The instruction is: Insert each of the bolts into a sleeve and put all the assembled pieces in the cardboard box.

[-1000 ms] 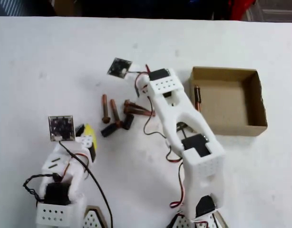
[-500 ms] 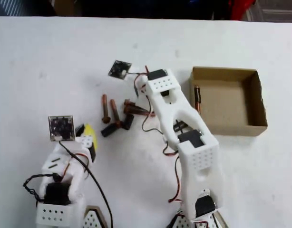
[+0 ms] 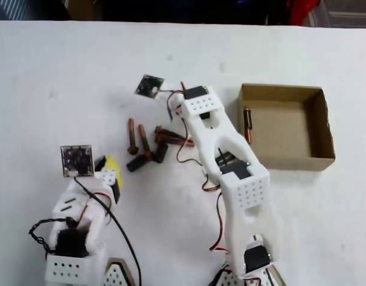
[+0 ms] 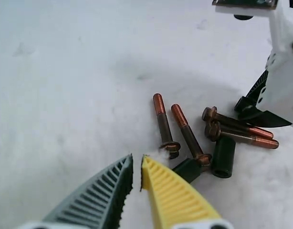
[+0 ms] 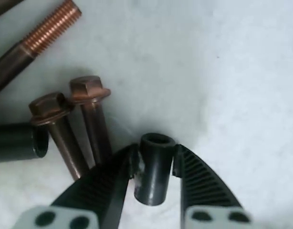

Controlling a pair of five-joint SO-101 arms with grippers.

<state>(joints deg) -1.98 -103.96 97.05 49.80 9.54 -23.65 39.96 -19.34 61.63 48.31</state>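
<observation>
- Between the black fingers of my right gripper sits a dark sleeve, pinched from both sides, its open mouth pointing away from my wrist.
- Just beside that sleeve lie two bolts with their hex heads side by side, the nearer bolt and the farther bolt. Their shafts run under one of my fingers.
- A loose sleeve lies on its side just beside the farther bolt's head, its mouth turned toward it.
- My left gripper sits low over the white table. Its grey and yellow fingers are drawn together with a sliver of a gap and nothing between them.
- Just off that tip is the head of a third bolt, with a fourth bolt alongside it. Another sleeve touches the fourth bolt's head end.
- From above, the cardboard box stands on my right arm's side of the pile, well apart from my left gripper.
- One assembled piece lies inside the box, against the wall nearest the pile.
</observation>
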